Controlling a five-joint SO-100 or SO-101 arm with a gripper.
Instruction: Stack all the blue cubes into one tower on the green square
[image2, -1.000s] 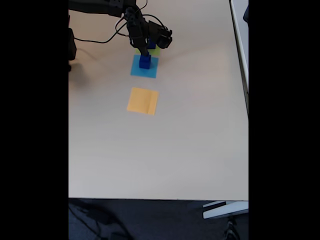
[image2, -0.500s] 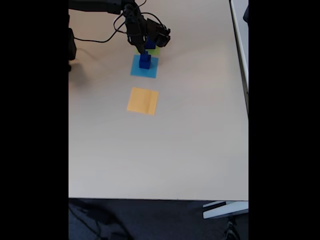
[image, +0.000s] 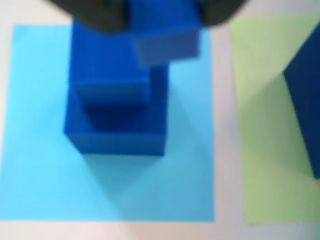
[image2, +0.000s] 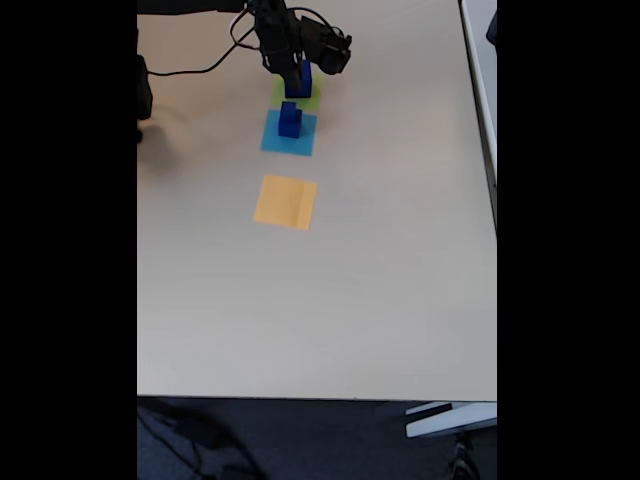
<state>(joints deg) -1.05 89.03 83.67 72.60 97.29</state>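
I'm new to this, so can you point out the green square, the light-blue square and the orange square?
green square (image: 260, 165), wrist view, bare middle.
light-blue square (image: 35, 165), wrist view, bare lower left.
orange square (image2: 285, 201), fixed view, centre.

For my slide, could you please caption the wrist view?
Gripper holding a small blue cube above two stacked cubes on the light-blue square.

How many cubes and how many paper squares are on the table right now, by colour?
Blue cubes: 4 (bottom cube and upper cube stacked on the light-blue square, large cube on the green square, small cube in the gripper)
Paper squares: 3 (light-blue, green, orange square)
Total: 7
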